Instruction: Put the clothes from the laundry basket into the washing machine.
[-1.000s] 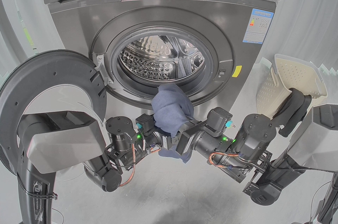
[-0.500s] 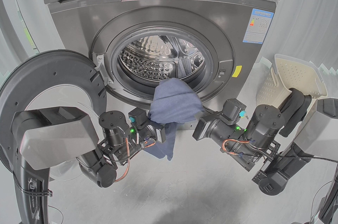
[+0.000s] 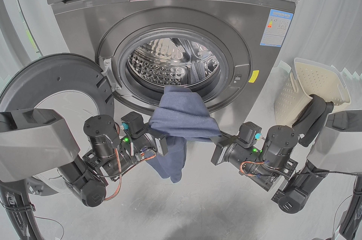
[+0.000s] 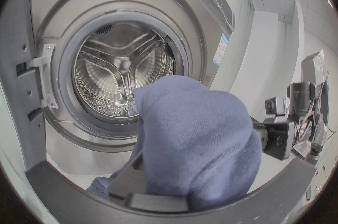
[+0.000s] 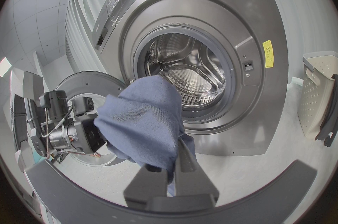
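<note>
A blue garment (image 3: 183,112) hangs stretched between my two grippers, just below and in front of the washing machine's open drum (image 3: 171,63). My left gripper (image 3: 163,143) is shut on the garment's left side, and a loose end dangles beneath it. On the right edge my right gripper (image 3: 217,136) is shut; the right wrist view shows its fingers (image 5: 186,165) pinched on the cloth (image 5: 144,122). In the left wrist view the garment (image 4: 197,136) drapes over that gripper and hides its tips. The cream laundry basket (image 3: 320,80) stands tilted at the right with a black garment (image 3: 315,116) over its rim.
The washer's round door (image 3: 56,78) is swung open to the left, close behind my left arm. Bare grey floor (image 3: 188,207) lies in front of the machine. The basket sits close to my right arm's elbow.
Both arms have drawn apart, left arm leftward and right arm rightward. The blue garment, bunched between the grippers a second ago, is now spread wide.
</note>
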